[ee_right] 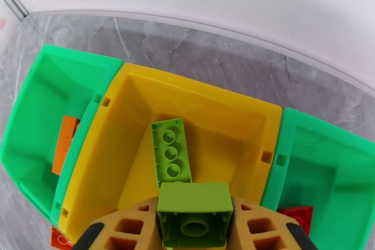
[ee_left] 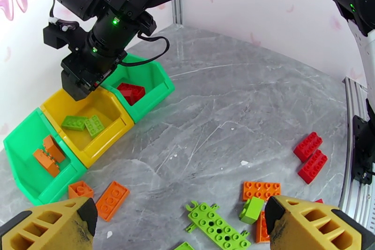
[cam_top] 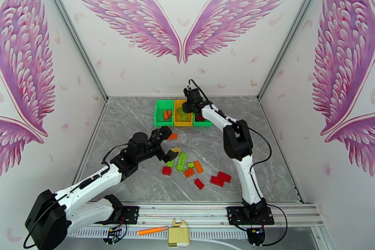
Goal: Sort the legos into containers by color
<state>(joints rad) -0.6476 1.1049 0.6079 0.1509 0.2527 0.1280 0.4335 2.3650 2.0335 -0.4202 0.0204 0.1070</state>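
I see right gripper (ee_right: 194, 228) pinching 1 light green brick (ee_right: 194, 201), yellow bin (ee_right: 197, 92) just below it; left gripper (ee_left: 180, 227) spread wide, loose legos (ee_left: 261, 190) beneath.

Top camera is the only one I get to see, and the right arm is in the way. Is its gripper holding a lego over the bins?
Observer: Yes. The right gripper is shut on a small light green square plastic brick, just above the yellow open-top plastic bin.
Operator: Is anything lying in that bin?
Observer: A long light green studded brick lies flat on its floor.
Operator: What about the green bin that the arm covers?
Observer: The right-hand green plastic bin has a red studded brick inside it.
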